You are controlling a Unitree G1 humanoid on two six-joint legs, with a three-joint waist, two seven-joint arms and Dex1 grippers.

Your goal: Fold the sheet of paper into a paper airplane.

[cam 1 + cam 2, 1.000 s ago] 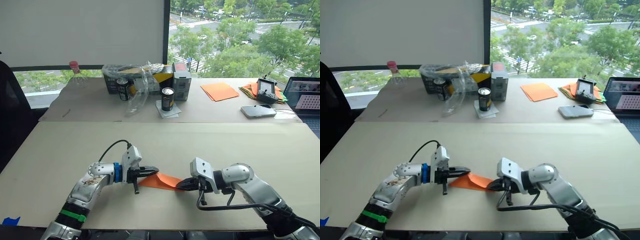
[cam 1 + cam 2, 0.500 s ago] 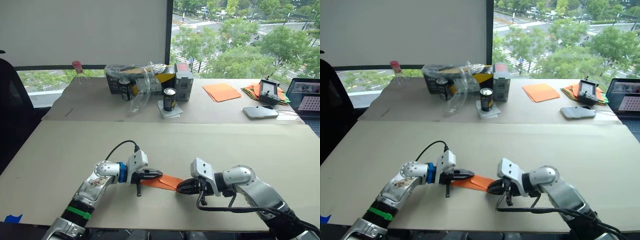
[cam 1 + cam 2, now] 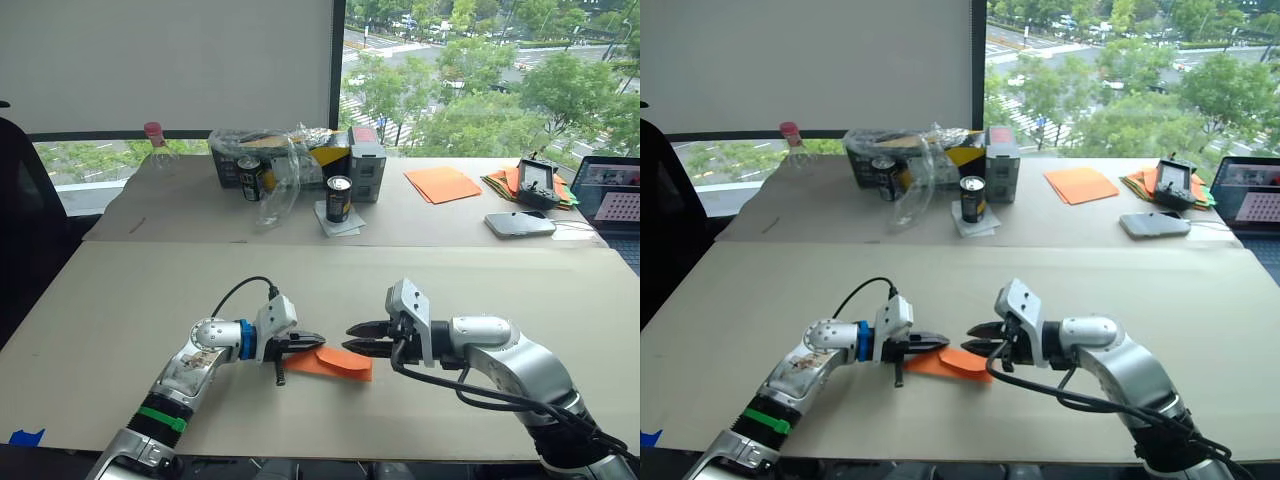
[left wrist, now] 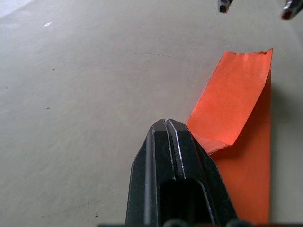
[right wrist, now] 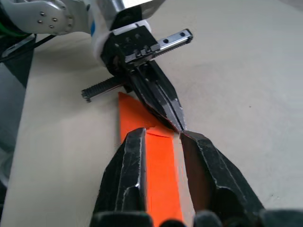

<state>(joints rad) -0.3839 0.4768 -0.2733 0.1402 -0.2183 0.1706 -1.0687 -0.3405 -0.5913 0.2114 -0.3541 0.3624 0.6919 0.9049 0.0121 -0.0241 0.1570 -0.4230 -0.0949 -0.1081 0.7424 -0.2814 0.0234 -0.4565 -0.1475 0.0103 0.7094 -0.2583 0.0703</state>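
**Right gripper released; left gripper retained the paper**

The paper (image 3: 338, 362) lay on the near table (image 3: 120, 300) as a narrow, layered orange strip, at about 6 o'clock in the head views, between the two grippers. One flap stood up from the layer beneath it, visible in the left wrist view (image 4: 232, 104).

The left gripper (image 3: 312, 342) had its fingers pressed together on the paper's left end, with the tips reaching over the flap's edge. The right gripper (image 3: 352, 337) had let go within the last second: a second before and half a second before, it was down on the paper's right end, whereas it now hung just above that end with its fingers parted and empty. The paper itself had stayed roughly where it was and looked about as long as before.

Judgement: the release marked the end of one crease or pull. The strip was not yet a dart shape, so further folds remained. The right gripper would most likely need to re-grip elsewhere along the strip.

At 12 o'clock on the far table stood two dark cans (image 3: 339, 198) and a box (image 3: 363, 160); their printing was too small to read. Smooth orange sheets (image 3: 439, 183) lay at about 1 o'clock. No legible writing was found.
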